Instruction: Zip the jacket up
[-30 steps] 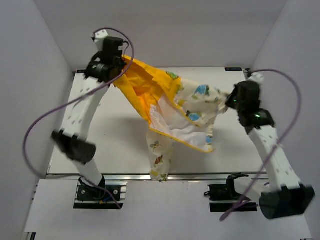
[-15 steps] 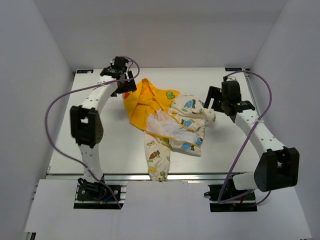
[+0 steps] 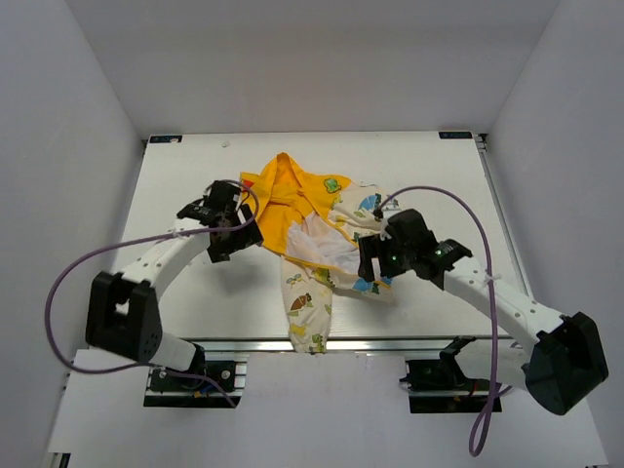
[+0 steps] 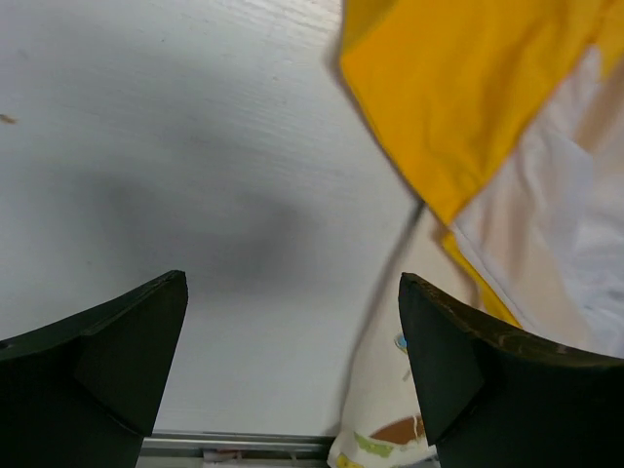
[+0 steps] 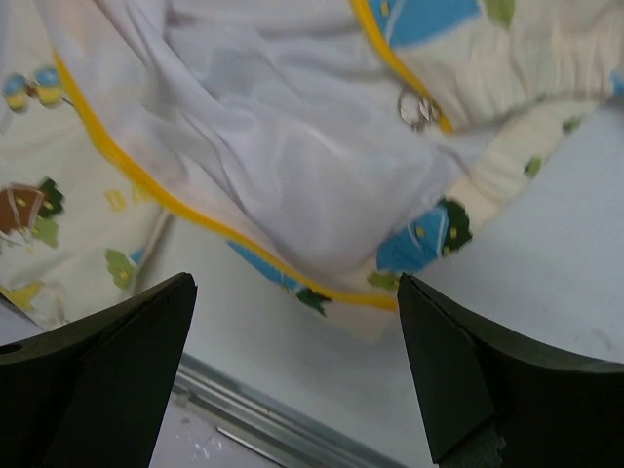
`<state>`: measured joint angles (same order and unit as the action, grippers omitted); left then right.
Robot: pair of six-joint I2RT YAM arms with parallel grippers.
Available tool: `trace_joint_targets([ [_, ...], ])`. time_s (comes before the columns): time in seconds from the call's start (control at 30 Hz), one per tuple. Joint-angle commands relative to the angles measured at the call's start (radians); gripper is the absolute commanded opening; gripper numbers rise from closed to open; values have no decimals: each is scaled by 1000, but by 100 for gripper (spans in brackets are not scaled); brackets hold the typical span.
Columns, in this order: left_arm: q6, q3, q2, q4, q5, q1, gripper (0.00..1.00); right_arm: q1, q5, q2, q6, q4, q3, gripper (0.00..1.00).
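Note:
The jacket (image 3: pixel 322 219) lies crumpled and unzipped in the middle of the table (image 3: pixel 175 283). Its yellow hood (image 3: pixel 283 195) points to the far left, its white lining faces up, and one printed sleeve (image 3: pixel 307 312) reaches the front edge. My left gripper (image 3: pixel 234 239) is open just left of the hood, over bare table, holding nothing. In the left wrist view the yellow cloth (image 4: pixel 468 97) lies ahead to the right. My right gripper (image 3: pixel 375 261) is open above the jacket's near right hem. The right wrist view shows the yellow zipper strip (image 5: pixel 195 214) and a metal zipper pull (image 5: pixel 417 107).
A metal rail (image 3: pixel 390 343) runs along the table's front edge, close below both grippers. White walls enclose the table on the left, right and back. Purple cables (image 3: pixel 58 283) loop off both arms.
Both grippers have opened and let go of the jacket, which dropped from the air onto the table. Both arms have drawn back toward the near edge.

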<state>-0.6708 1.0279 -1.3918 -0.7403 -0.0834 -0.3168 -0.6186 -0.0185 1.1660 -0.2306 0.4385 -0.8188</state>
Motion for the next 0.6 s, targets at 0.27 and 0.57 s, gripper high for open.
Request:
trace_joint_targets([
  [0.27, -24, 153, -358, 110, 14, -11, 98, -36, 55, -158, -170, -3, 236, 89],
  [0.57, -33, 294, -547, 108, 2, -11, 91, -39, 163, -5, -168, -76, 227, 85],
])
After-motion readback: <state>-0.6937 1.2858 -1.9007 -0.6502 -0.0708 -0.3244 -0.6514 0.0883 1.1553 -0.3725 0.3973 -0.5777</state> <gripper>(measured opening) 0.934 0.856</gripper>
